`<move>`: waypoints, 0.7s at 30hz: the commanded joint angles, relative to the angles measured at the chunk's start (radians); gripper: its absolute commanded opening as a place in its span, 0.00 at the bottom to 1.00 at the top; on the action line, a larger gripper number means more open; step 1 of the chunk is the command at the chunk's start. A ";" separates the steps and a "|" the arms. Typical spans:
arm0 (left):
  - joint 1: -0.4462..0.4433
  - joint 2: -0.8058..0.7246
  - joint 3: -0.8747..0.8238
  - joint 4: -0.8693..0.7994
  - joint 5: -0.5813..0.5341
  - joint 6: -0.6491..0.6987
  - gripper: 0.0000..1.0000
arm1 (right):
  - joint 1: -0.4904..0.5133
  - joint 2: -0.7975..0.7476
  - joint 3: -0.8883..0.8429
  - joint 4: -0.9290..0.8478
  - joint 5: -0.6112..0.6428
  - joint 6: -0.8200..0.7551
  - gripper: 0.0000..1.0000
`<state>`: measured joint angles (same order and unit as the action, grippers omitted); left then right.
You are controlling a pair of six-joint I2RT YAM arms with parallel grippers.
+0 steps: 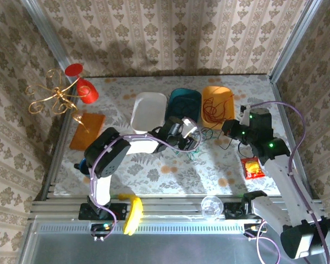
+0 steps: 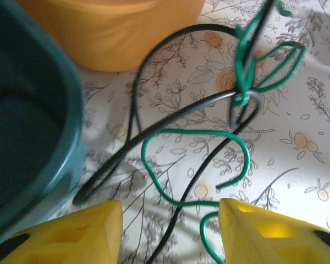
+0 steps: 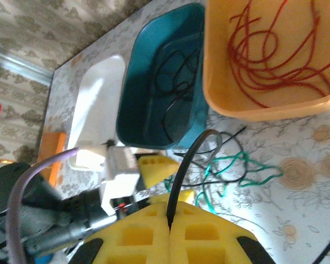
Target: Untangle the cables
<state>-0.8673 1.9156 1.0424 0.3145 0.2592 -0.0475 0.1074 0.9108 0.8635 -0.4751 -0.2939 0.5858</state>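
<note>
My right gripper (image 3: 169,219) is shut on a black cable (image 3: 182,165) that arcs up from the fingers toward the table. A green cable (image 2: 193,132) and a black cable (image 2: 170,118) lie looped over each other on the flowered table. My left gripper (image 2: 170,231) hovers over them, open, with both strands passing between its yellow fingers (image 2: 93,234). A red cable (image 3: 269,55) lies coiled in the orange bin (image 3: 220,93). Another black cable (image 3: 176,77) sits in the teal bin (image 3: 132,110). From above, the left gripper (image 1: 191,132) and right gripper (image 1: 229,129) flank the tangle (image 1: 202,140).
A white bin (image 1: 148,110), the teal bin (image 1: 184,102) and the orange bin (image 1: 217,102) stand in a row behind the tangle. A red glass on a gold stand (image 1: 80,88) and an orange block (image 1: 88,130) are at the left. A snack packet (image 1: 254,168), a clear cup (image 1: 212,206) and a banana (image 1: 133,214) lie near the front.
</note>
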 commanded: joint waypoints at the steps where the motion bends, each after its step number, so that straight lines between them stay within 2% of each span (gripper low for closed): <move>1: 0.021 -0.068 -0.070 0.036 0.018 -0.068 0.00 | -0.020 -0.031 0.032 -0.043 0.109 0.032 0.00; 5: 0.026 -0.112 -0.157 0.012 0.010 -0.065 0.00 | -0.047 -0.037 0.026 -0.030 0.102 0.055 0.00; 10: 0.018 -0.159 -0.223 -0.007 -0.007 -0.056 0.00 | -0.057 -0.006 0.028 0.000 0.009 0.051 0.00; 11: 0.012 -0.166 -0.223 -0.014 -0.011 -0.046 0.05 | -0.057 0.001 0.028 0.009 -0.020 0.050 0.00; 13: -0.009 -0.180 -0.217 -0.017 -0.028 -0.015 0.30 | -0.057 0.020 0.031 0.030 -0.090 0.045 0.00; 14: -0.019 -0.183 -0.209 -0.022 -0.036 0.002 0.36 | -0.057 0.030 0.032 0.037 -0.119 0.042 0.00; 16: -0.046 -0.187 -0.176 -0.036 -0.063 0.045 0.43 | -0.057 0.046 0.035 0.047 -0.174 0.039 0.00; 21: -0.092 -0.153 -0.065 -0.049 -0.085 0.139 0.50 | -0.057 0.048 0.036 0.052 -0.211 0.042 0.00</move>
<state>-0.9451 1.7569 0.9096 0.2729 0.1997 0.0059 0.0547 0.9642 0.8654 -0.4503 -0.4343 0.6285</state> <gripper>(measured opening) 0.498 0.063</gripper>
